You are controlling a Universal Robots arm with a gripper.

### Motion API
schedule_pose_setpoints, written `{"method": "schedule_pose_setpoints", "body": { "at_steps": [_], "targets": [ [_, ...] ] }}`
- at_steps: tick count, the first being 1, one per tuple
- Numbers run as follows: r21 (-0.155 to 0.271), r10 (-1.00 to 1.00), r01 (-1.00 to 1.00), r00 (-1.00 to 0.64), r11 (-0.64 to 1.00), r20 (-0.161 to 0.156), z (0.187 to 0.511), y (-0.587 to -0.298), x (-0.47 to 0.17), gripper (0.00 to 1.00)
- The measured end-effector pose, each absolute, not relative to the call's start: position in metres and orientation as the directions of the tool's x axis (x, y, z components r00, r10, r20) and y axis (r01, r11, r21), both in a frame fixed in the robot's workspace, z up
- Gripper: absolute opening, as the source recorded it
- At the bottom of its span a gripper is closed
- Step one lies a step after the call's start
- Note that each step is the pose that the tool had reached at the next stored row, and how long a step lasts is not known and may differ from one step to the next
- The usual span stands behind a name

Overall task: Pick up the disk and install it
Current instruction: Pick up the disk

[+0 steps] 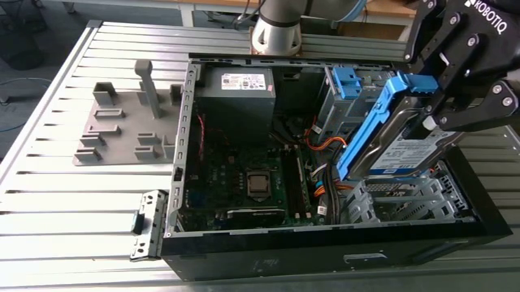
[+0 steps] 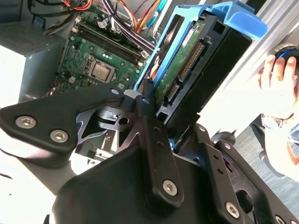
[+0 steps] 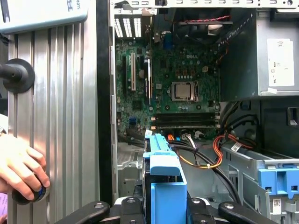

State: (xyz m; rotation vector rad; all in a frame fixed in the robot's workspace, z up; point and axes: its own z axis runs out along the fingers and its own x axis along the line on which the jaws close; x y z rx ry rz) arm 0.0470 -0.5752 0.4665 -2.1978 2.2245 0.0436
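Note:
The disk [image 1: 410, 148], silver with a white-and-blue label and a blue plastic bracket, hangs tilted over the open computer case [image 1: 325, 252], above the metal drive cage [image 1: 406, 201] at the exterior view's right. My black gripper [image 1: 429, 115] is shut on its upper end. The second wrist view has the disk [image 2: 187, 65] standing edge-on between the fingers of the gripper [image 2: 159, 109], with its connector side showing. In the first wrist view the blue bracket of the disk [image 3: 163, 182] rises from the gripper [image 3: 163, 211], with the motherboard beyond it.
A grey power-supply box [image 1: 240, 91] sits at the case's back, next to a blue latch piece [image 1: 347, 82]. Orange and black cables [image 3: 205, 158] run near the cage. A grey fixture [image 1: 130, 121] stands on the slatted table. A person's hand [image 3: 21, 163] rests beside the case.

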Motion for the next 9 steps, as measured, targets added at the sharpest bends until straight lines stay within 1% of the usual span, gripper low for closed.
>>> {"method": "schedule_pose_setpoints", "body": {
  "at_steps": [9],
  "targets": [
    [0.010, -0.999, -1.000, -0.015, 0.014, -0.030, 0.466, -0.575, 0.060, 0.36]
  ]
}}
